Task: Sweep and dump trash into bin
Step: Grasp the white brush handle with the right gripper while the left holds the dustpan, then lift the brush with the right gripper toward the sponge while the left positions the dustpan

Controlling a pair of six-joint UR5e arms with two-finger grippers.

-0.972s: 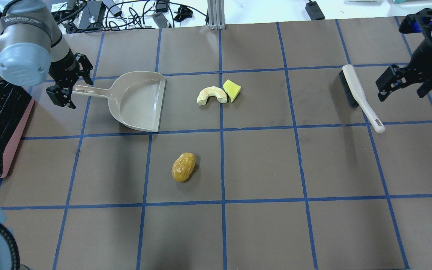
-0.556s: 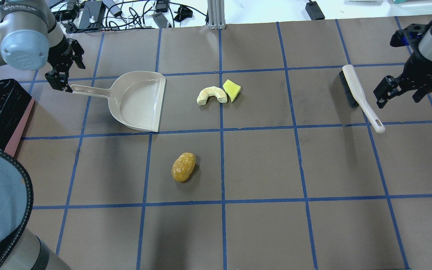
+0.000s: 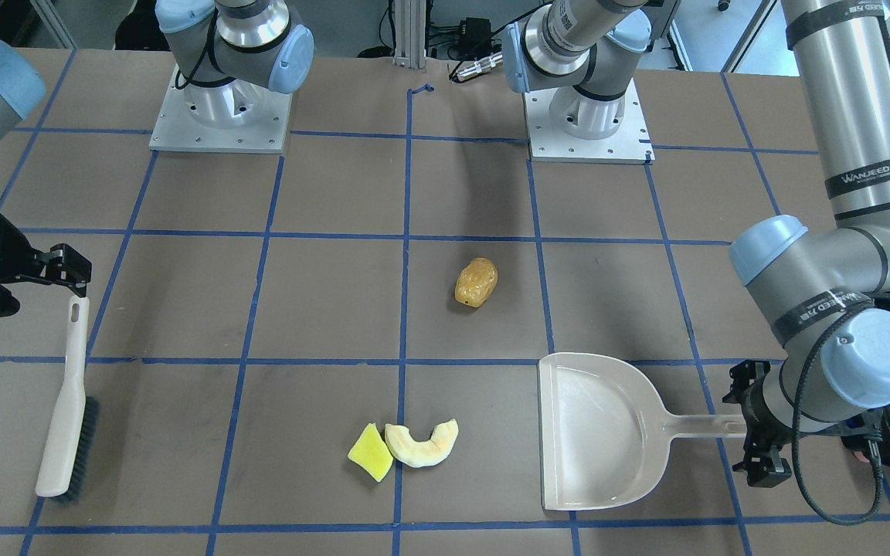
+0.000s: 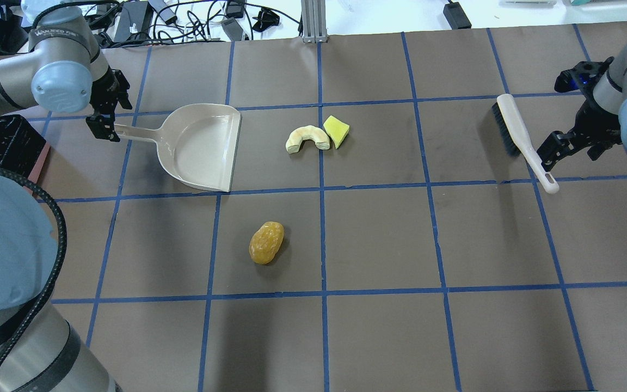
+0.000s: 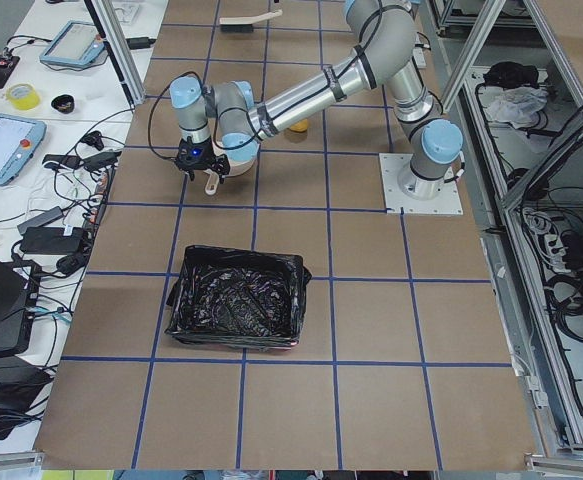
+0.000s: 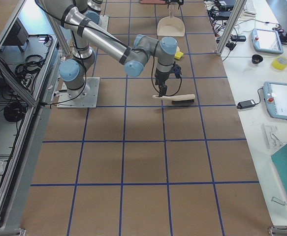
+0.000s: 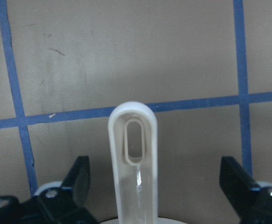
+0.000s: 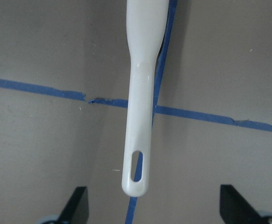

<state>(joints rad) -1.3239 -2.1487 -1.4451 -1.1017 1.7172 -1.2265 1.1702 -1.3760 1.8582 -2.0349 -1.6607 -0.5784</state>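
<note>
1. Fingers spread wide and empty: the left fingers [image 7: 79,176] straddle the dustpan handle [image 7: 147,186], which runs nearer one of them and touches neither.
2. Equally open and holding nothing, the right fingers [image 8: 79,201] sit well above the brush handle [image 8: 140,107]; its slotted end is centred on their gap, slightly ahead.
3. Taking up both tools looks like the step in hand; the left should close squarely on the handle's sides, so the dustpan [image 4: 199,147] lies flat on the tabletop [image 4: 379,239]; the right would do better to advance past the slot before closing, or the brush [image 4: 517,139] may pivot.
4. Beyond the left fingers, past the pan's mouth, the rind slice [image 4: 307,138] and yellow wedge [image 4: 336,130] touch; the nugget [image 4: 266,242] lies well off that line.
5. Behind the left fingers, opposite the pan's mouth, sits the black-lined bin [image 5: 236,300]; a level lift should avoid spills.
</note>
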